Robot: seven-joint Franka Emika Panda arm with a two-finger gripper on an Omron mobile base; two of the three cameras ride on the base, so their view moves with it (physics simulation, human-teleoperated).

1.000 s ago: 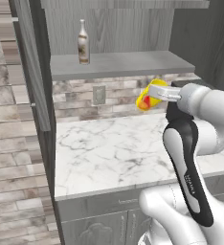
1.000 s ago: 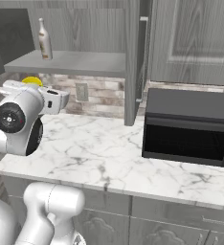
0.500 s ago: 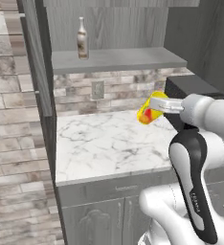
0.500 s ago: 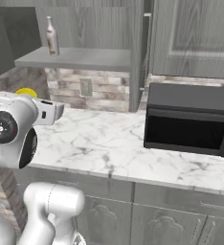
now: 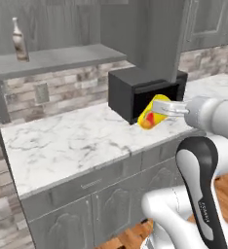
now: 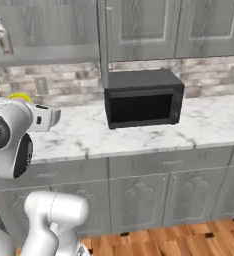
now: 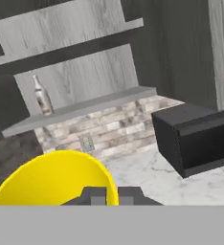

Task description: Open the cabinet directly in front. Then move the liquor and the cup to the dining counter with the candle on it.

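Note:
My gripper (image 5: pixel 163 109) is shut on the yellow cup (image 5: pixel 150 116), which hangs tilted above the marble worktop in front of the microwave. In the hand view the cup's yellow rim (image 7: pixel 51 179) arches just above my gripper (image 7: pixel 111 195). A sliver of the cup (image 6: pixel 20 96) peeks over the arm in the right base view. The liquor (image 5: pixel 19 40) stands upright on the grey shelf (image 5: pixel 57 58) of the open cabinet, far left of the gripper; the same liquor (image 6: pixel 4 36) (image 7: pixel 42 98) shows from the other cameras. The dining counter and the candle are out of view.
A black microwave (image 5: pixel 140 90) (image 6: pixel 141 97) sits on the marble worktop (image 5: pixel 72 141) under the wall cabinets. The open cabinet door (image 6: pixel 103 45) stands edge-on above it. Grey base cabinets (image 6: pixel 154 195) and a brick backsplash (image 5: pixel 72 85) line the wall. Wood floor lies below.
The whole picture has shifted: the camera has swung right, bringing the microwave into the left base view and pushing the shelf with the liquor leftward. The cup stays in my shut gripper.

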